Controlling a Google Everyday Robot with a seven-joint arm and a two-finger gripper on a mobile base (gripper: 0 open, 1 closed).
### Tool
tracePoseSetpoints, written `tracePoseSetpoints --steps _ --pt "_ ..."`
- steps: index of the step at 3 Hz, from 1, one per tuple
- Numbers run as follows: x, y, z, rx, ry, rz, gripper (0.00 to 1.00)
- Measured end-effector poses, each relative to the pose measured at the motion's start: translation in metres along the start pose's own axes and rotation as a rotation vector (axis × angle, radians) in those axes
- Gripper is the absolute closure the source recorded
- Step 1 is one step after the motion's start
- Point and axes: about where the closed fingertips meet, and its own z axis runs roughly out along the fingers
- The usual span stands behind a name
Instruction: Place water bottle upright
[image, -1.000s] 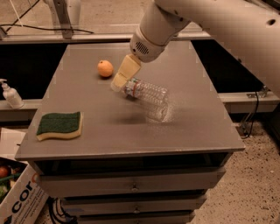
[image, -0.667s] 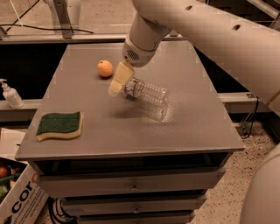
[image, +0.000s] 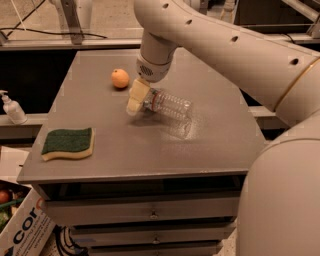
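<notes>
in the camera view the water bottle (image: 172, 105) lay on its side near the middle of the grey table (image: 150, 150), cap end towards the orange (image: 120, 78). the gripper (image: 136, 102) was low at that cap end, right against the bottle; whether it gripped the bottle could not be told. a green sponge (image: 67, 143) lay near the table's front left corner, well apart
</notes>
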Motion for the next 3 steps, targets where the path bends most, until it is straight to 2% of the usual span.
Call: tracePoseSetpoints --steps 1,2,3 --pt "0.001 -0.003 0.009 0.005 0.037 0.006 0.0" --pt "0.006 0.0 0.016 -0.002 0.063 0.005 0.17" --pt "0.011 0.001 0.019 -0.006 0.078 0.009 0.41"
